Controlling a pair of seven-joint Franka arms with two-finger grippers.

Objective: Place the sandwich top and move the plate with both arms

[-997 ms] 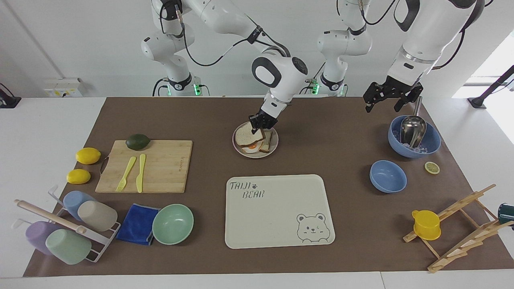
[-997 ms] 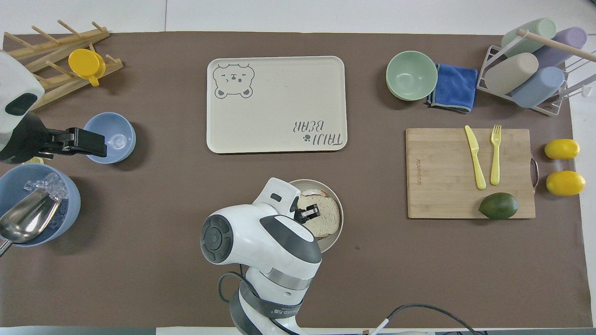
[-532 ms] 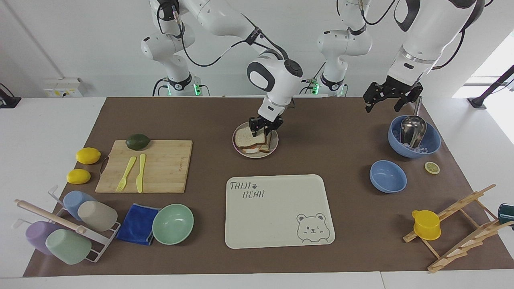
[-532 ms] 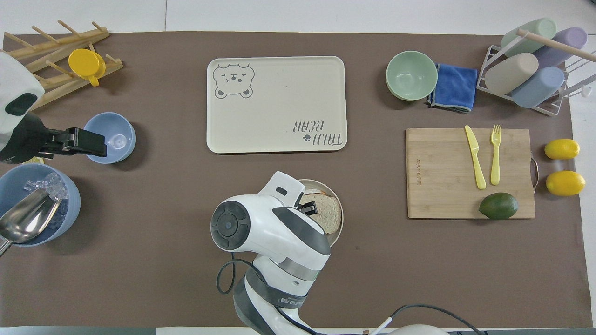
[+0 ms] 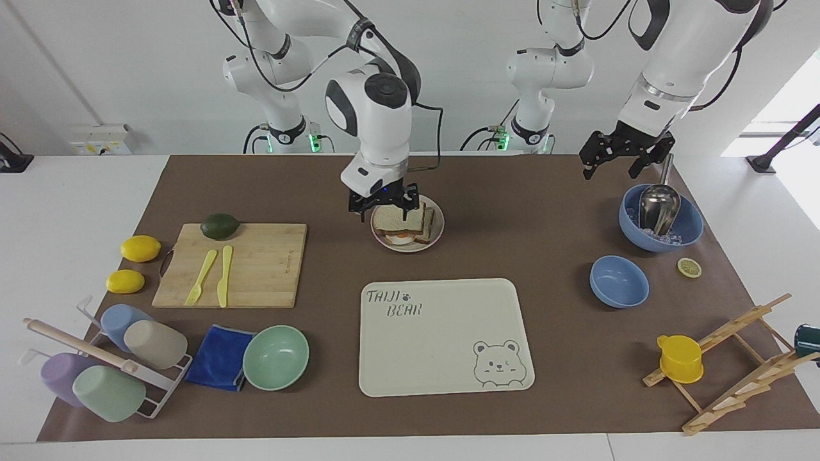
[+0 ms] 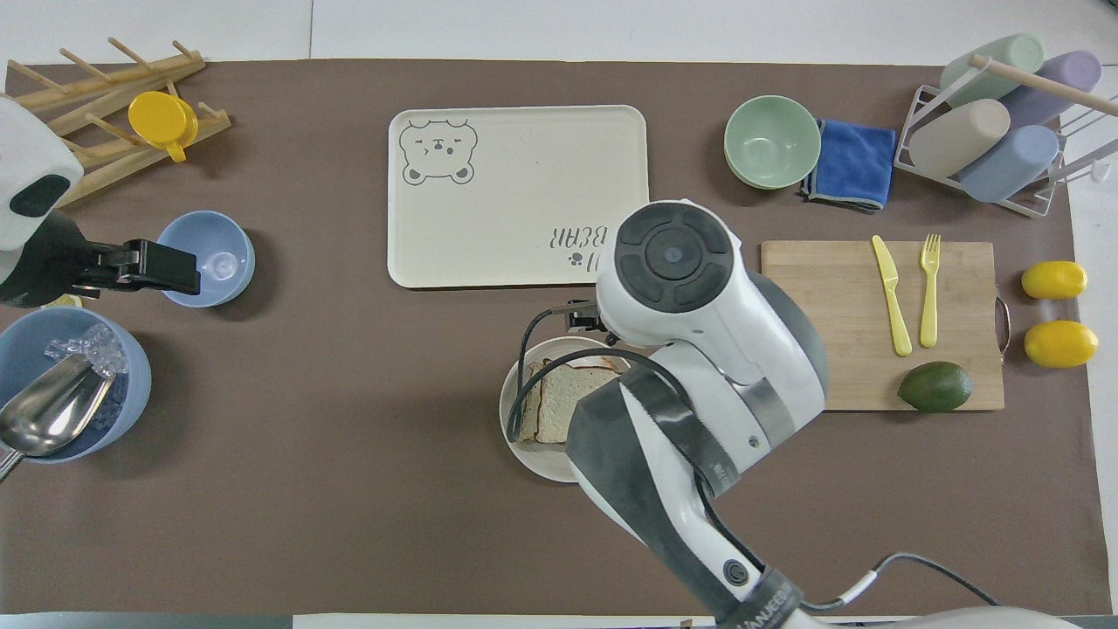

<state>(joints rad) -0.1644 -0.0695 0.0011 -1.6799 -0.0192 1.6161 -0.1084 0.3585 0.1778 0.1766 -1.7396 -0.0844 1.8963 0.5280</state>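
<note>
Bear tray point(image 5: 442, 336) — mint bowl point(image 5: 276, 357), cutting board point(image 5: 256, 264) — on brown mat point(image 5: 525, 211).

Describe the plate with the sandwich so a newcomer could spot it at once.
Start at the cream bear tray in the middle of the brown mat. Nearer to the robots than it sits a small round beige-grey plate, under the right hand. Unlike the bowls around the table, it is shallow and carries stacked bread slices.
</note>
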